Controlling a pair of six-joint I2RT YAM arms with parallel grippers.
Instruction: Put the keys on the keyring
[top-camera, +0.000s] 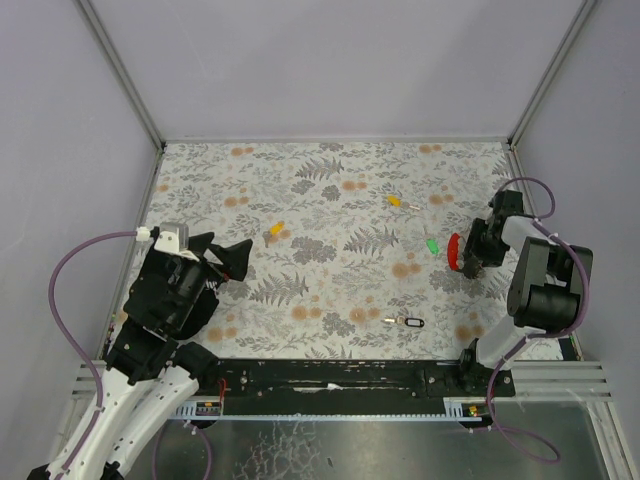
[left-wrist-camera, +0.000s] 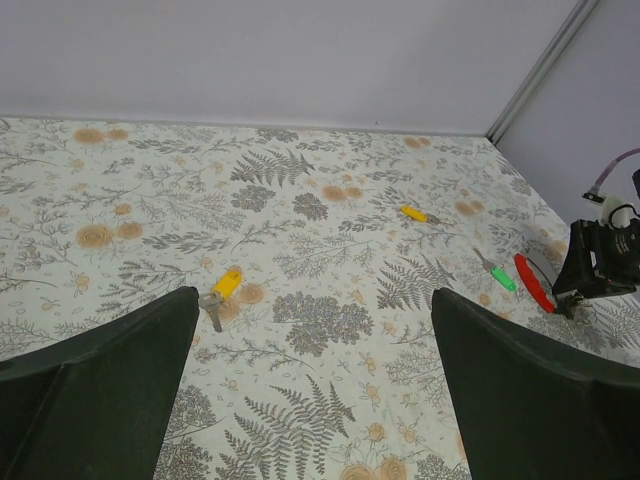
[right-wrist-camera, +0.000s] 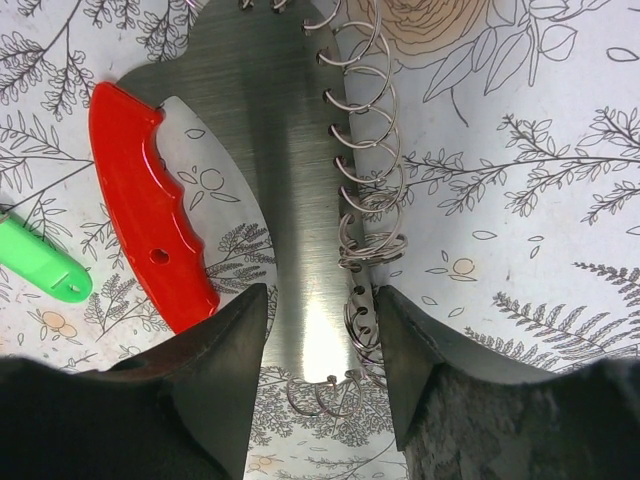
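The keyring (right-wrist-camera: 300, 200) lies flat on the cloth: a grey metal plate with wire rings along one edge, joined to a curved red piece (right-wrist-camera: 150, 230). My right gripper (right-wrist-camera: 322, 300) is down over it, one finger against the plate's edge and the other against the rings. The top view shows the keyring (top-camera: 453, 250) beside that gripper (top-camera: 468, 265). A green key (top-camera: 432, 245) lies just left of it. An orange key (top-camera: 394, 200), a yellow key (top-camera: 277, 229) and a black key (top-camera: 412, 322) lie apart on the cloth. My left gripper (top-camera: 230, 250) hangs wide open, the yellow key (left-wrist-camera: 228, 283) just ahead of its left finger.
The floral cloth (top-camera: 330, 290) covers the table inside grey walls with metal corner posts. A black rail (top-camera: 340, 375) runs along the near edge between the arm bases. The right arm's cable (top-camera: 535, 190) loops near the right wall.
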